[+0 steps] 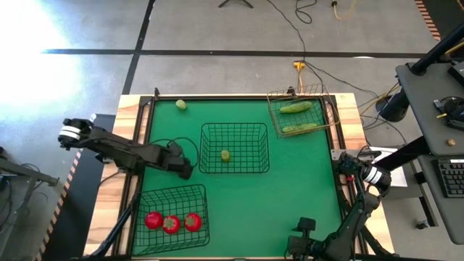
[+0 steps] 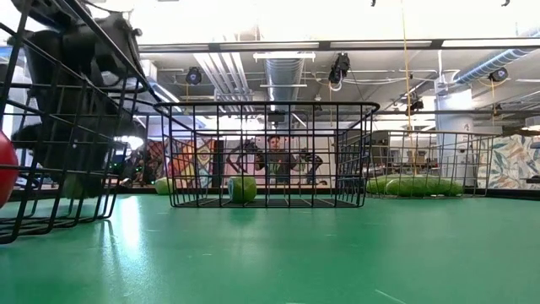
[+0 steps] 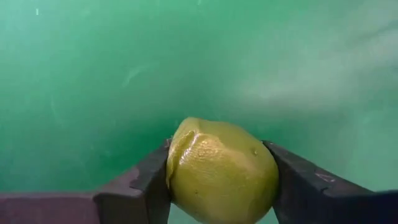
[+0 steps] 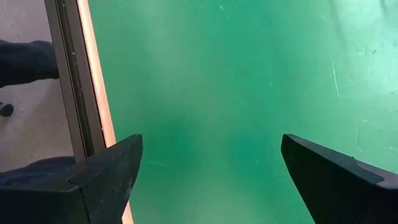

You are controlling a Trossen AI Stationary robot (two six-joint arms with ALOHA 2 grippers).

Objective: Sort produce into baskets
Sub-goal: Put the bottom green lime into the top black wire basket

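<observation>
Dark middle basket beside left end effector

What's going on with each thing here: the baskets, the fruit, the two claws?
Left gripper: shut on a pale yellow-green round fruit.
Right gripper: open, empty.
Middle dark wire basket: one yellow-green fruit.
Near dark wire basket: three red tomatoes.
Tan wire basket: two green cucumbers.
Far fruit: loose on the mat.

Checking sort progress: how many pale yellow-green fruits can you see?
3: one in the middle basket at, one loose on the mat near the far-left corner, one held in the left claw at.
</observation>
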